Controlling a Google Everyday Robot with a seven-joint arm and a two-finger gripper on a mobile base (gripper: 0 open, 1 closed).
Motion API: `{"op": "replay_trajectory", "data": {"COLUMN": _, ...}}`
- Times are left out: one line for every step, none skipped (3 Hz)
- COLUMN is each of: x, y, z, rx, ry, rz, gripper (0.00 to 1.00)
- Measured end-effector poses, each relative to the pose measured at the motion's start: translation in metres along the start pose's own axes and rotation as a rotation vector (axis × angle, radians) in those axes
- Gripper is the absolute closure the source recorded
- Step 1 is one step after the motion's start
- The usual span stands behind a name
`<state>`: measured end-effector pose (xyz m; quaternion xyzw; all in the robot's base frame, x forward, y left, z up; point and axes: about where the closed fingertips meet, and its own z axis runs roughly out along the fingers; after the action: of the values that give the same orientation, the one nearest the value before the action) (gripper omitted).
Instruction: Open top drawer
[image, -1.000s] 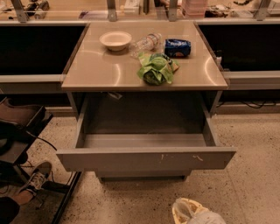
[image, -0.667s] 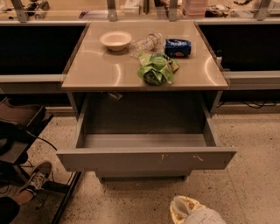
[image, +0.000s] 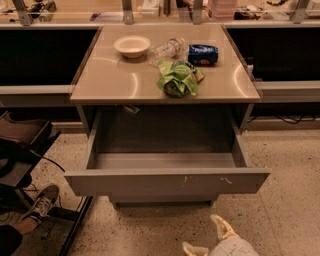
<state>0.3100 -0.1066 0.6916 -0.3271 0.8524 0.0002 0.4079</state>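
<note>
The top drawer (image: 165, 182) was found drawn well out from under the tabletop (image: 120, 80), with its grey front standing forward of the cabinet and its flat grey tray exposed and bare. Small pale scratch marks were noted right of centre on the front. No change in the drawer's position was detected against the views taken a second earlier: the front was held at the same extension throughout.

The only change was recorded at the hand (image: 201, 233). It was located low at the bottom edge of the camera view, over the speckled floor (image: 285, 190), below and in front of the drawer front and clear of it. Slightly more of it was shown than before, and its two pale fingers were seen spread apart with nothing held between them (no contact with the drawer was visible).

From this it was judged that the opening step was complete and that the hand was released.

On the tabletop a bowl (image: 131, 46), a water bottle (image: 165, 49), a blue packet (image: 203, 54) and a green bag (image: 177, 77) were left undisturbed.
</note>
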Motion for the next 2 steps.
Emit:
{"op": "replay_trajectory", "data": {"x": -0.0001, "y": 0.0000, "z": 0.0000, "rx": 0.000, "ry": 0.000, "rz": 0.000, "gripper": 0.00}}
{"op": "replay_trajectory", "data": {"x": -0.0002, "y": 0.0000, "z": 0.0002, "rx": 0.000, "ry": 0.000, "rz": -0.001, "gripper": 0.00}}
